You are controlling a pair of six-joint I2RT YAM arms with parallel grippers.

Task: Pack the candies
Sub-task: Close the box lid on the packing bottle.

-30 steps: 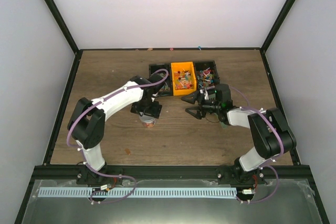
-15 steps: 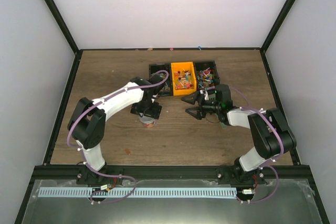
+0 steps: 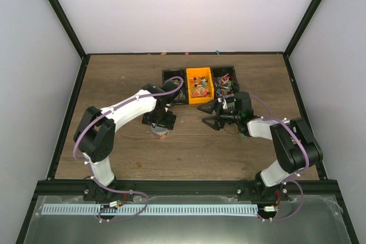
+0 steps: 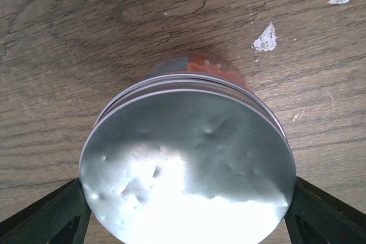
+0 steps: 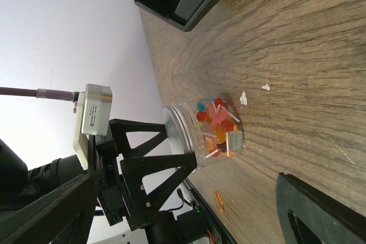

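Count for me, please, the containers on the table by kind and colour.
black bins: 2
orange bin: 1
jar: 1
Total: 4 containers

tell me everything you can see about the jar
The jar is small, round and clear, plastic by its look, and filled with mixed-colour candies. A dull silver lid, slightly dented, closes its top. It stands upright on the wooden table. The left gripper reaches down over it, one finger at each side of the lid; whether they press it cannot be told.
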